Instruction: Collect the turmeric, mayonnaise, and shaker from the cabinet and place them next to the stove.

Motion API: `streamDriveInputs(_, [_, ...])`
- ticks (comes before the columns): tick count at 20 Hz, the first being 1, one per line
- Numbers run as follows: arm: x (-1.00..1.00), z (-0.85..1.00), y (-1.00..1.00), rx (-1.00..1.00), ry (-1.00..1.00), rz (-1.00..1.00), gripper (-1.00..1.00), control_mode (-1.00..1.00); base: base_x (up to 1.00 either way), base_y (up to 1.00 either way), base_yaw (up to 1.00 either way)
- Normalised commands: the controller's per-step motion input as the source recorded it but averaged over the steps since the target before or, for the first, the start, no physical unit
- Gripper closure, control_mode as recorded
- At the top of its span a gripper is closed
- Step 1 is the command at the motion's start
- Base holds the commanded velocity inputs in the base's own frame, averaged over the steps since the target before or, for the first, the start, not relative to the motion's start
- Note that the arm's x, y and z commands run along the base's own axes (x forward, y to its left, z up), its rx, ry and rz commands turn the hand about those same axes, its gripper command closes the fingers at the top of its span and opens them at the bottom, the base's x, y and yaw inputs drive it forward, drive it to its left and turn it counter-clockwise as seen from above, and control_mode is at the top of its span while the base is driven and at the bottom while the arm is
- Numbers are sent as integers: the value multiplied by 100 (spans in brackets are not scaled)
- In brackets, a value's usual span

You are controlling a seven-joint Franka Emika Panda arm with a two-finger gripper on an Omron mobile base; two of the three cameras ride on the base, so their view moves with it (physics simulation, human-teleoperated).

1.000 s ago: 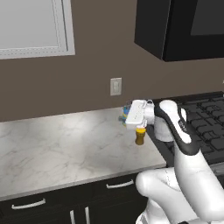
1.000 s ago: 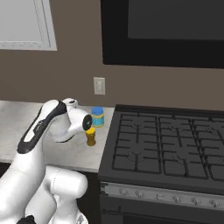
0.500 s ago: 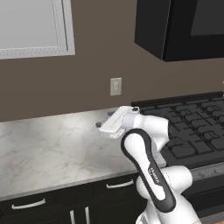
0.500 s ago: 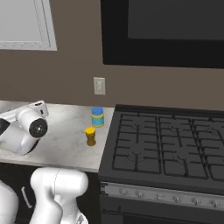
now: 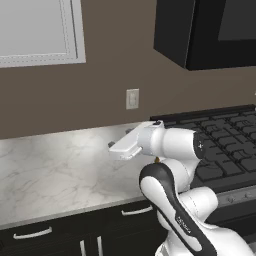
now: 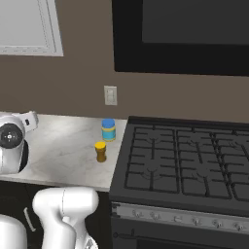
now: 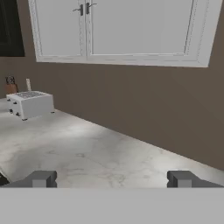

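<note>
Turmeric (image 6: pixel 100 151) before mayonnaise (image 6: pixel 108 130), beside stove (image 6: pixel 189 160)

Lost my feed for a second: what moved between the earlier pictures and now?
The arm swung left, away from the small orange yellow-lidded jar it had hovered over; the tool, open and empty, now faces the white wall cabinet. That jar and the blue-lidded jar stayed beside the black cooktop.
</note>
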Motion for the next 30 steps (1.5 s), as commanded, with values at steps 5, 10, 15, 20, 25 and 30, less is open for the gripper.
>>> streamDriveInputs(5, [-70,10,-10,-5,8,-12,-100,-100,0,0,0])
streamDriveInputs(10, [-62,-12,-7,-1,1,-10,-100,100,-17,-1,-2])
streamDriveInputs(15, [0,0,0,0,0,0,-100,100,-96,6,0])
streamDriveInputs(20, [0,0,0,0,0,0,-100,100,-87,60,0])
streamDriveInputs(25, [0,0,0,0,0,0,-100,100,-64,98,5])
streamDriveInputs(30, [0,0,0,0,0,0,-100,100,-38,100,17])
